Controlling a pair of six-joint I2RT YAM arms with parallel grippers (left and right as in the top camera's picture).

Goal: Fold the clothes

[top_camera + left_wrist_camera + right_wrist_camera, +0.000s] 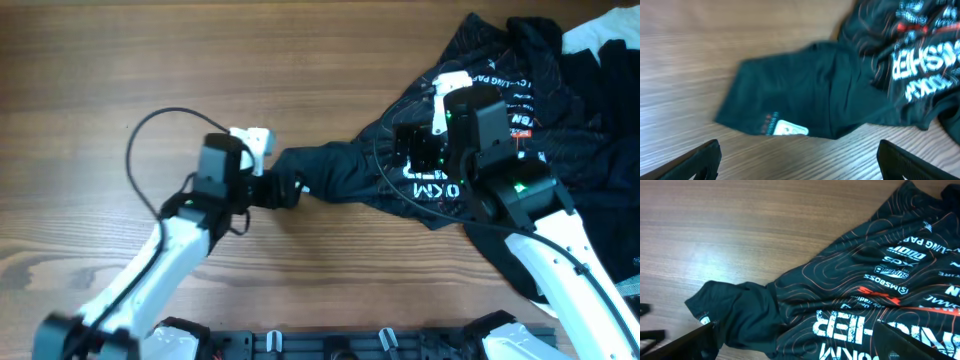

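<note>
We see the black jersey with thin orange-red lines lying on the brown wooden table, the left gripper wide open by its sleeve, and the right gripper wide open over its printed part.

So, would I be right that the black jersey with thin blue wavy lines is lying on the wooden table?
Not quite: the thin wavy lines on the black jersey are orange-red, not blue, as the right wrist view shows. It is indeed lying on the wooden table.
</note>
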